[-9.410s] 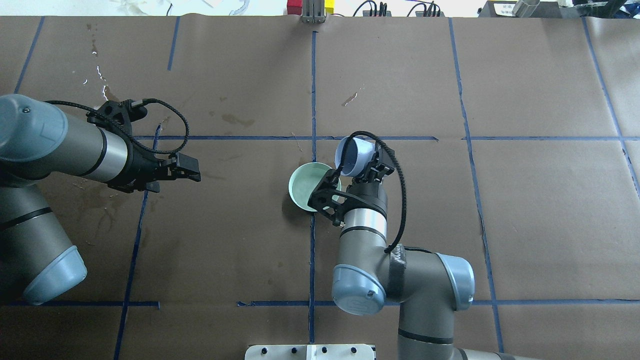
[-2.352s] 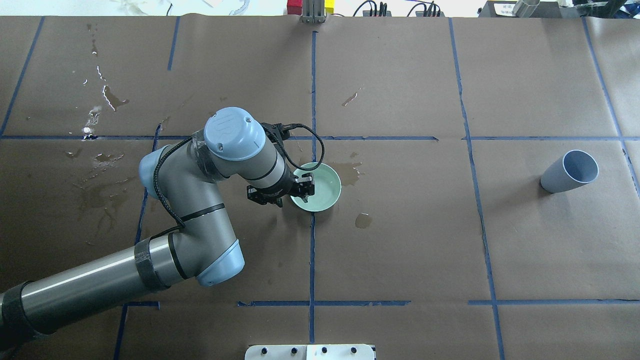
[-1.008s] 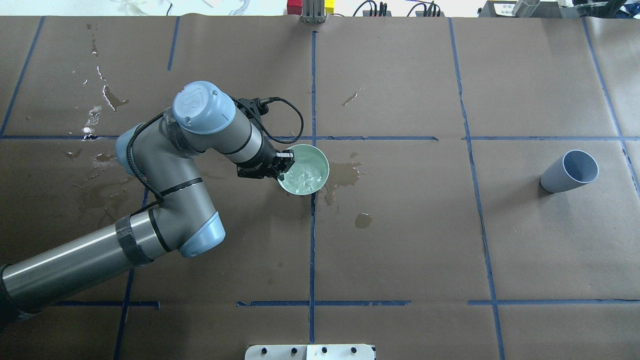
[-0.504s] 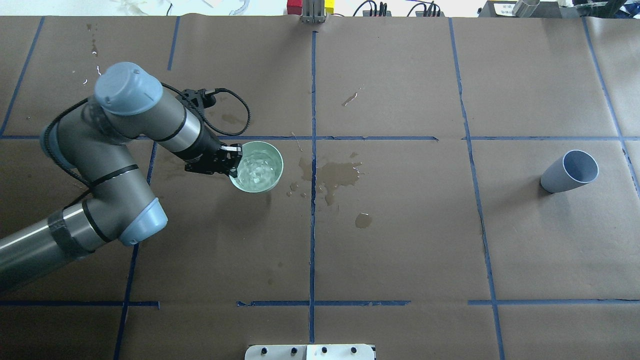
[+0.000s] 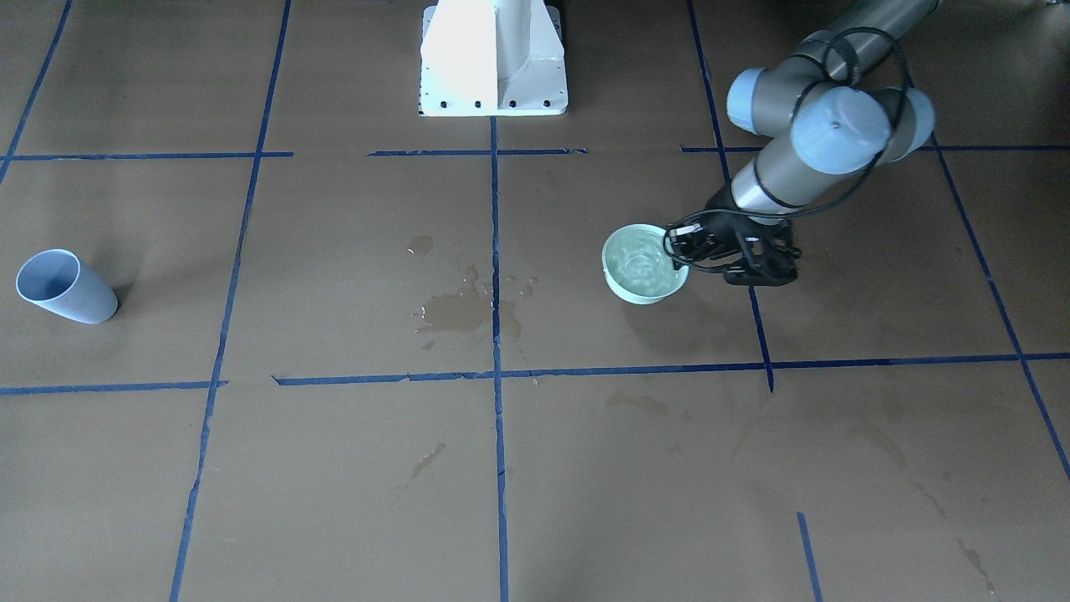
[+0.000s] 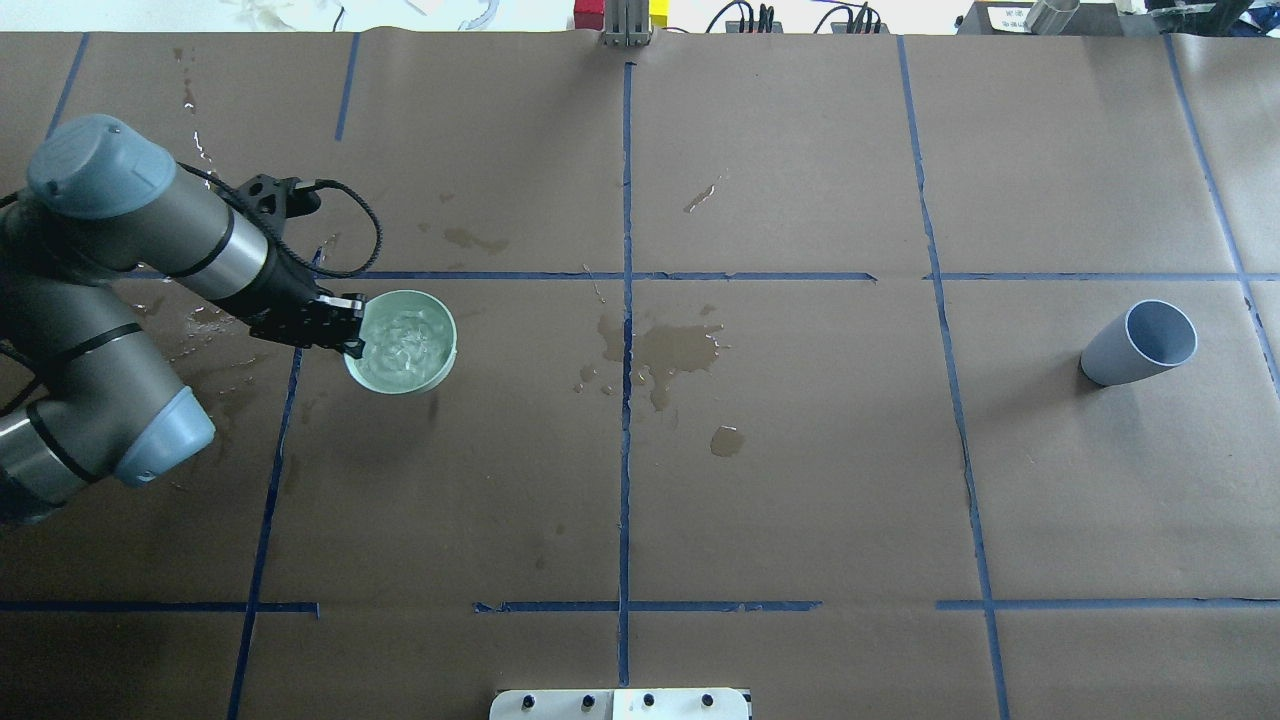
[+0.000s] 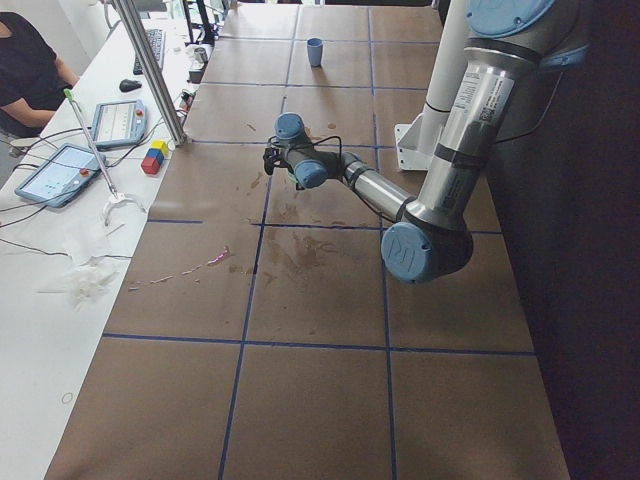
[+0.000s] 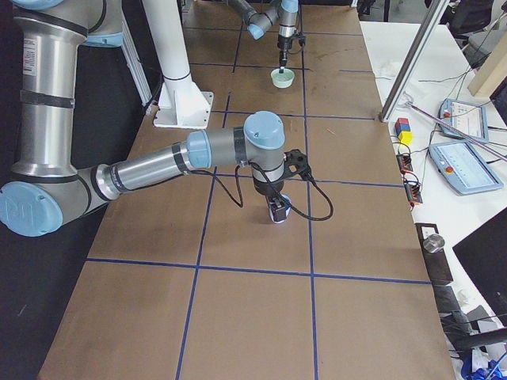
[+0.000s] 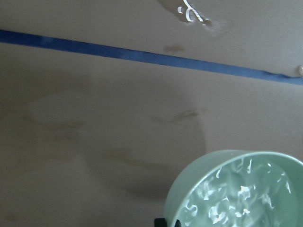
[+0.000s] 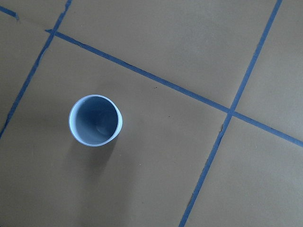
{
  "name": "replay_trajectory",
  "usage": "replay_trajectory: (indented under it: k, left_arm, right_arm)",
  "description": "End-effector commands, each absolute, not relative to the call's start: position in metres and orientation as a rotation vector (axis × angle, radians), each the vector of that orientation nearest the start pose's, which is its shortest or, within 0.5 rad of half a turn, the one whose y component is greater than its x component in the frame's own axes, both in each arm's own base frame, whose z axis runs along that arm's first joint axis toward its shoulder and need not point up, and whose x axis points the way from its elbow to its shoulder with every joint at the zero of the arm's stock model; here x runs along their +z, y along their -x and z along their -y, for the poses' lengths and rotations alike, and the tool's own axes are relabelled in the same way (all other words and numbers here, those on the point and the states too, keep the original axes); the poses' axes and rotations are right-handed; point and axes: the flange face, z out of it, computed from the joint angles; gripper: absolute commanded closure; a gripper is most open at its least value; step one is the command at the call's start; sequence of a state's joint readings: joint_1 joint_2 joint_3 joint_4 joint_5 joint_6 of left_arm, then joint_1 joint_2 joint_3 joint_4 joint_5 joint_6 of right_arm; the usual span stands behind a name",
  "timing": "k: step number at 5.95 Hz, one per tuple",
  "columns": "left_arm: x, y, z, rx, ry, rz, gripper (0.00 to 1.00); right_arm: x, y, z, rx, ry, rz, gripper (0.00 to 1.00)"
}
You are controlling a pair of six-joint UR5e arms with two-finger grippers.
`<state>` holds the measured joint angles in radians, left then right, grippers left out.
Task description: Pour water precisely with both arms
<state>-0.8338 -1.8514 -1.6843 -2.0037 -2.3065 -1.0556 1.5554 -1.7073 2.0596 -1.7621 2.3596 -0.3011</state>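
A green bowl (image 6: 452,348) is pinched at its rim by the jaws of the left gripper (image 6: 354,328) and appears to be held just clear of the table (image 6: 800,500), over its left part. The water (image 6: 402,338) lies inside the bowl, its surface rippled and glinting. A wet spill (image 6: 680,350) is seen near the table's middle, and a blue cup (image 6: 1135,345) stands well apart at the far right. The right gripper (image 8: 277,207) is shown only from the side, with its jaws fully open. Since the bowl is gripped at one edge only, it is best kept level and carried slowly, so that the ripples can settle. Sudden stops should be avoided, and any tilt should be begun gently, with the lip lined up first.
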Motion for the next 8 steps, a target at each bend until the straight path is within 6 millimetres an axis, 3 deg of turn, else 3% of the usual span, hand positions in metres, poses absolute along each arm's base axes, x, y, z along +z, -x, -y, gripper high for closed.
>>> replay_trajectory:
  k: [1,3,4,5,8]
  left_arm:
    - [0.464,-0.281,0.493,0.085,0.030,-1.034,1.00]
    - [0.521,-0.216,0.501,0.137,-0.005,-1.016,1.00]
    - [0.562,-0.188,0.506,0.161,0.000,-1.008,1.00]
    - [0.593,-0.178,0.507,0.174,0.011,-0.990,1.00]
    - [0.611,-0.179,0.504,0.163,0.062,-1.000,1.00]
  right_arm:
    - [0.501,-0.056,0.421,-0.362,-0.264,0.761,0.00]
    - [0.501,-0.056,0.421,-0.363,-0.266,0.763,0.00]
    - [0.500,-0.056,0.421,-0.364,-0.267,0.762,0.00]
    - [0.500,-0.056,0.421,-0.363,-0.266,0.764,0.00]
    - [0.500,-0.056,0.421,-0.364,-0.268,0.764,0.00]
